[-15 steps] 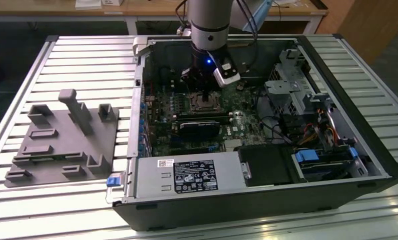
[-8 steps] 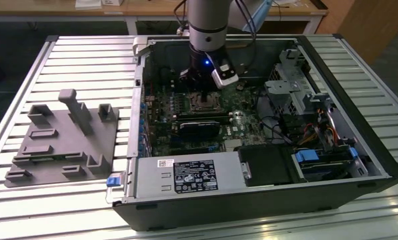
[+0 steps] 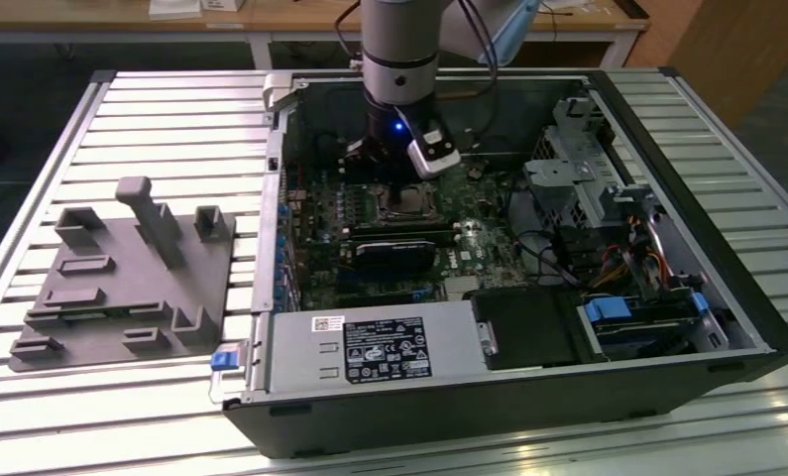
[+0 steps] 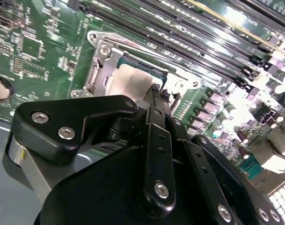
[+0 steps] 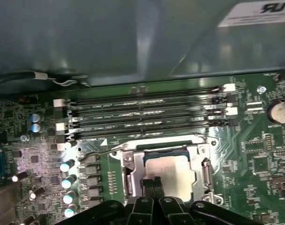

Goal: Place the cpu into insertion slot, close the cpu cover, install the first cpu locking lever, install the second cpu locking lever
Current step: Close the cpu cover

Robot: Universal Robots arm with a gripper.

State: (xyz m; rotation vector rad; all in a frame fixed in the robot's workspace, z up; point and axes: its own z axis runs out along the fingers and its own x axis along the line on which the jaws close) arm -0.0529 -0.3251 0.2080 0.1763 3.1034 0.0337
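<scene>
The cpu (image 5: pixel 172 174) shows its pale metal face lying flat in the insertion slot (image 3: pixel 400 201) on the green board. The silvery cpu cover (image 5: pixel 201 165) is down around it, and the chip shows through its window. In the second wrist view the cpu (image 4: pixel 133 80) and cover (image 4: pixel 103 65) sit just beyond my fingertips. My gripper (image 5: pixel 151 183) is shut, with its black fingertips side by side over the chip's near edge and nothing between them. A thin wire lever (image 5: pixel 96 153) stands off one side of the socket. In the exterior view my gripper (image 3: pixel 394 169) hangs right above the socket.
Memory slots (image 5: pixel 147 115) run alongside the socket. A black graphics card (image 3: pixel 394 248) lies just in front of it, and a labelled power supply box (image 3: pixel 367 347) beyond that. Drive bays and cables (image 3: pixel 638 317) fill the exterior view's right. A grey fixture plate (image 3: pixel 123 288) sits outside the case.
</scene>
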